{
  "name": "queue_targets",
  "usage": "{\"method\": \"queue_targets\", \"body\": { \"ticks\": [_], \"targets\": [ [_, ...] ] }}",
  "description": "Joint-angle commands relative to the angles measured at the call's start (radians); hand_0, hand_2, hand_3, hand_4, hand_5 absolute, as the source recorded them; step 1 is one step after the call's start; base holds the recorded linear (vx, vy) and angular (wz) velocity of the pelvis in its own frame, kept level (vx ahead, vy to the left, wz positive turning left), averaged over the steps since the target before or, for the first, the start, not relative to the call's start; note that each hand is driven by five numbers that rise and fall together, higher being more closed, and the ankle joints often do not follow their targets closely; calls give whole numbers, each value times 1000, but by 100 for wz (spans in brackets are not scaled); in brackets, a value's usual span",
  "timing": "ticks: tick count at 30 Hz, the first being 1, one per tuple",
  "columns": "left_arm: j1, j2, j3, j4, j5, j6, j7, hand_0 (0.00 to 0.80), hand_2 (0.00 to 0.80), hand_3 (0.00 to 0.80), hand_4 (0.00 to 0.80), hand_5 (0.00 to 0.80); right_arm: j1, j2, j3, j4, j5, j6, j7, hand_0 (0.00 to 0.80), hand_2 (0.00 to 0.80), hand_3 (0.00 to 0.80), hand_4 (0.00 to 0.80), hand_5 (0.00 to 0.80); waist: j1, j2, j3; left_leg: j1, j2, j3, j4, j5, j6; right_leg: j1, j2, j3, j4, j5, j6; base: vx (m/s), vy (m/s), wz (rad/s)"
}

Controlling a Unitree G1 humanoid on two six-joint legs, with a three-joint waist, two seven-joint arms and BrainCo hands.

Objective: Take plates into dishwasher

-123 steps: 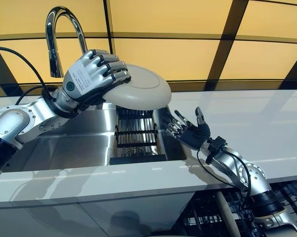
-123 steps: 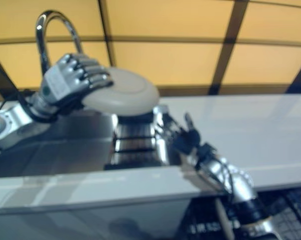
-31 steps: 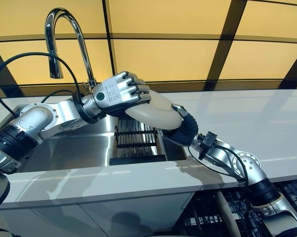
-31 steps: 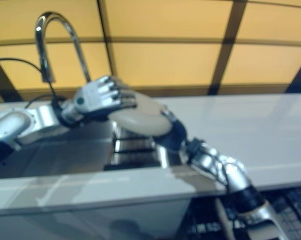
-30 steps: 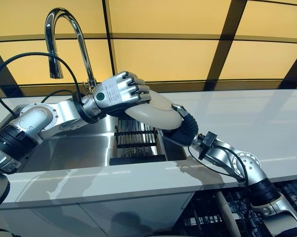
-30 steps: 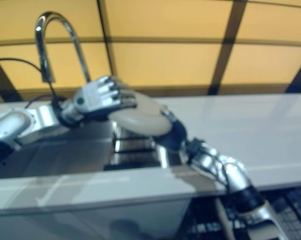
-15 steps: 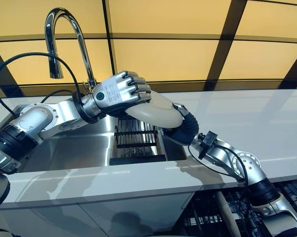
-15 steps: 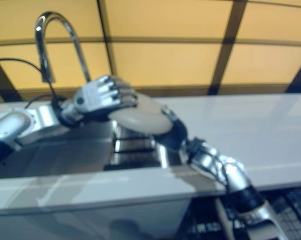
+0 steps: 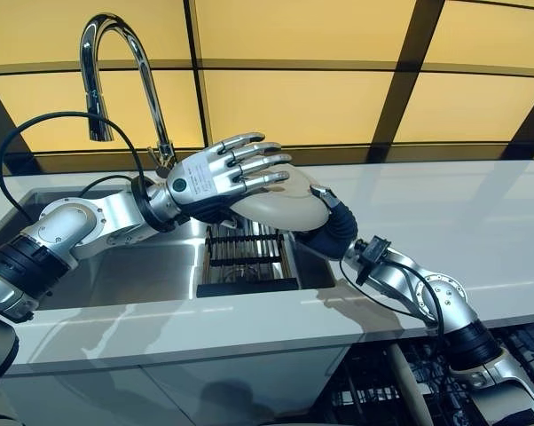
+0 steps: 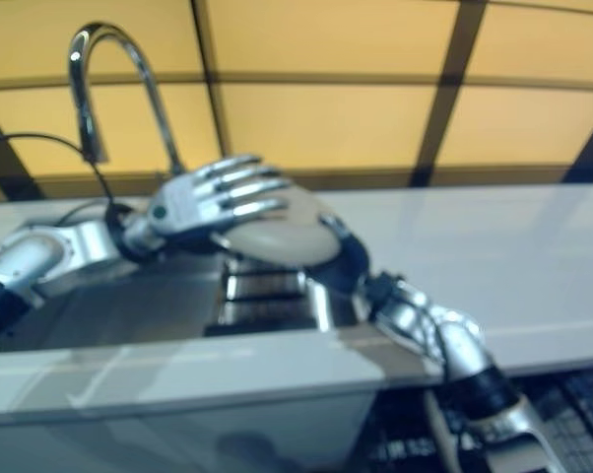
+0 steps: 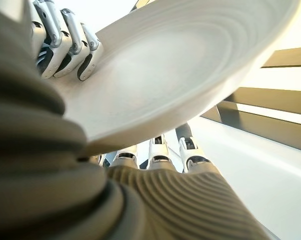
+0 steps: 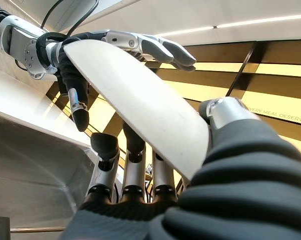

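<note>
A cream plate (image 9: 283,201) hangs tilted above the sink's right end. My right hand (image 9: 334,232) has it from below and the right. In the right wrist view the plate (image 12: 140,102) is pinched between the thumb (image 12: 223,113) and the fingers (image 12: 134,150). My left hand (image 9: 210,179) lies over the plate's left rim, open with straight, spread fingers. It shows again in the right wrist view as the left hand (image 12: 140,44) along the plate's far edge. The left wrist view has the plate (image 11: 160,75) just above my left fingers (image 11: 156,151).
A tall chrome faucet (image 9: 98,62) stands behind the steel sink (image 9: 116,262). A dark slatted rack (image 9: 245,253) sits in the sink under the plate. White counter (image 9: 453,222) runs to the right. A dishwasher rack (image 9: 382,386) with a plate edge shows below at lower right.
My left hand's fingers, curled on the plate half a second ago, have straightened and spread. The plate stays in my right hand.
</note>
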Motion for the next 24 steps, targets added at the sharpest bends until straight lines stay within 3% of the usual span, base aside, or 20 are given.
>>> {"method": "queue_targets", "body": {
  "ticks": [1,12,24],
  "targets": [
    [3,-7,86,81,-17,23,29,0,0,0,0,0,-67,20,-79,-76,21,-59,50,800,800,800,800,800,17,21,7,-16,-16,-3,3,-38,-8,17,57,-60,4,-44,18,0,0,0],
    [20,-19,109,85,-75,37,49,0,0,0,0,0,-56,23,-104,-64,7,-81,17,800,800,800,800,800,9,20,7,-16,-17,-4,3,-37,-6,17,58,-44,4,-44,18,0,0,0],
    [60,-7,250,-45,-94,53,168,0,0,0,0,0,-44,14,-168,-50,17,-129,-63,800,800,800,800,800,19,13,1,-21,-24,-19,3,-39,-6,18,48,-48,4,-43,22,0,0,0]
  ]
}}
